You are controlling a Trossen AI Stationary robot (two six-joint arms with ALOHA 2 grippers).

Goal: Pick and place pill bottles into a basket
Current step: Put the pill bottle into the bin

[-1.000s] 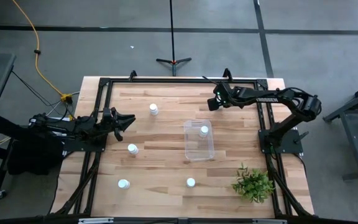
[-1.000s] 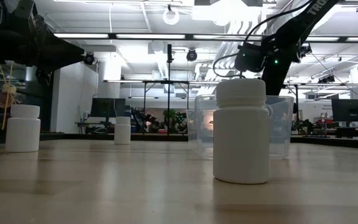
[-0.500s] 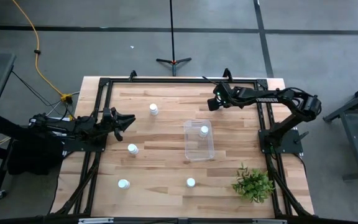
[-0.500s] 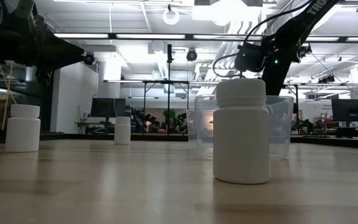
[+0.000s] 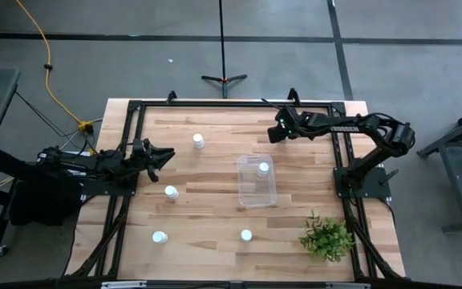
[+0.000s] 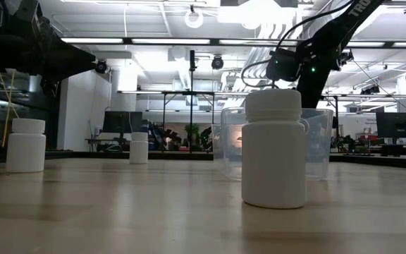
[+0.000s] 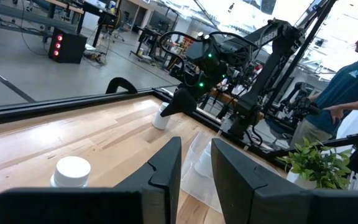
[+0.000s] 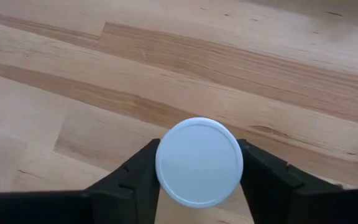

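Observation:
Several white pill bottles stand upright on the wooden table: at the far left (image 5: 198, 140), the left middle (image 5: 171, 192), the near left (image 5: 160, 238) and the near middle (image 5: 246, 235). One more bottle (image 5: 263, 168) stands inside the clear basket (image 5: 244, 191) at the table's middle. My right gripper (image 5: 274, 133) is above the table's far right part, beyond the basket, shut on a bottle whose white cap (image 8: 199, 162) shows in the right wrist view. My left gripper (image 5: 165, 154) hovers at the table's left edge, open and empty (image 7: 195, 168). My right gripper pinches the bottle between its two fingers (image 8: 137, 177), one on each side of the bottle just under the cap's rim (image 8: 164, 175). The fingers come from above and point down. The bottle is upright, cap up. The gripper (image 6: 283, 68) stands just above the table.
A green plant (image 5: 327, 238) stands at the near right corner. Black frame rails (image 5: 231, 106) run along the table's far, left and right sides. A person (image 7: 352, 78) stands beyond the table's right side. Bare wood lies between the bottles and the basket.

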